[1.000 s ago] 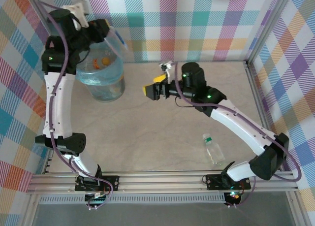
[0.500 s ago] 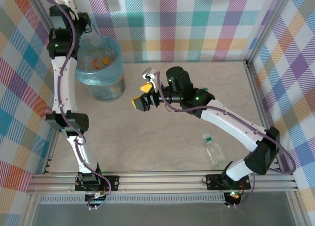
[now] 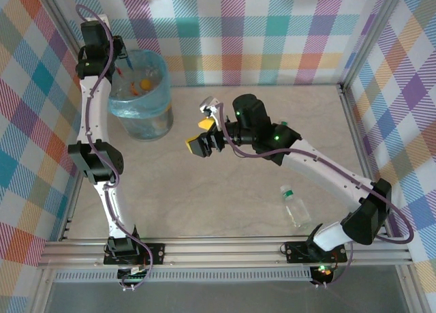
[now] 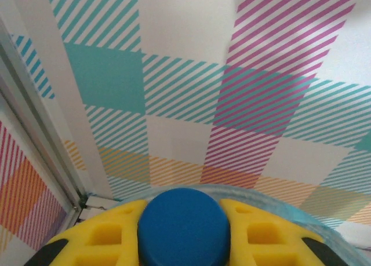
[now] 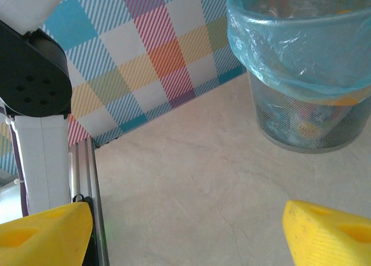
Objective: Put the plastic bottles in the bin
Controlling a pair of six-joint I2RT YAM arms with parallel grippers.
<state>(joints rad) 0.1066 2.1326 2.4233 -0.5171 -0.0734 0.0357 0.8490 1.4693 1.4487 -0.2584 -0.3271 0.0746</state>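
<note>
Plaid wall panels (image 3: pixel 272 26) in pastel checks close off the back and sides of your pale stone-patterned table (image 3: pixel 225 190). The bin (image 3: pixel 139 101), lined with its light-blue bag, stands in the far left corner. Your left arm (image 3: pixel 92 122) reaches straight up that side, and the left gripper (image 3: pixel 124 59) hangs over the bin's far-left rim. In the left wrist view that gripper (image 4: pixel 184 219) is closed around a blue-capped bottle (image 4: pixel 184 228): the yellow fingers (image 4: pixel 110 237) press on either side of the round cap. A strip of the blue liner (image 4: pixel 278 199) curves just behind them. The body of that bottle is hidden from you. Your right gripper (image 3: pixel 197 135) sits over the middle of the table, right of the bin and apart from it. From its wrist camera you see the right gripper (image 5: pixel 185 237) spread wide with bare tabletop between the yellow fingertips (image 5: pixel 330 234) and nothing in its grasp. The bin (image 5: pixel 301 69) stands ahead of it, with coloured shapes showing blurred through the mesh. A green-capped bottle (image 3: pixel 295 207) lies on its side near the right arm's base, well apart from both grippers.
</note>
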